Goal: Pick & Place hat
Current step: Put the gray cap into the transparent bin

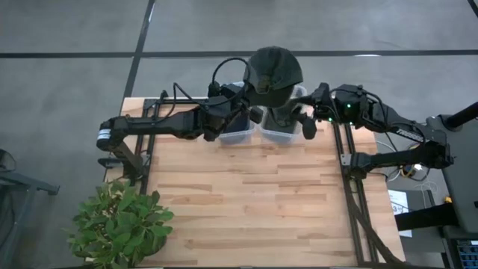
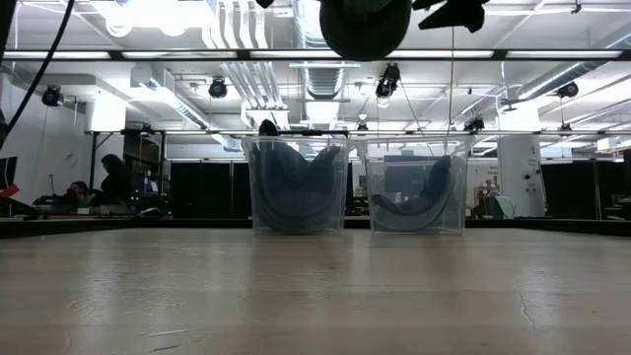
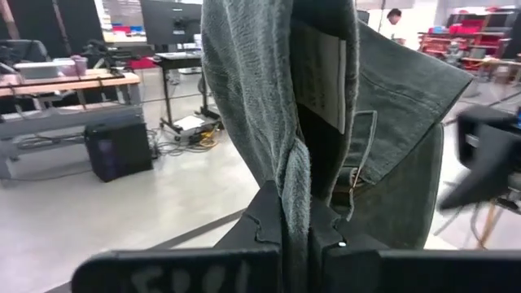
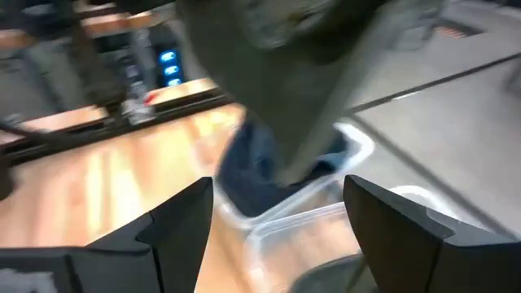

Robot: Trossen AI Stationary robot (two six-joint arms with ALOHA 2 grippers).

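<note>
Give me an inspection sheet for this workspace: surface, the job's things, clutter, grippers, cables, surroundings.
Surface: wooden table, bare boards over most of it.
Job's things: dark green hat held up in the air above two clear plastic bins at the table's far edge; each bin holds dark fabric items.
Clutter: potted plant at the near left corner.
Grippers: left gripper shut on the hat's fabric; right gripper open, beside the hat above the bins, holding nothing.
Cables: black cables loop over the left arm; more wiring on the right arm.
Surroundings: concrete floor, workshop room with desks and shelving; a person far in the background.
</note>
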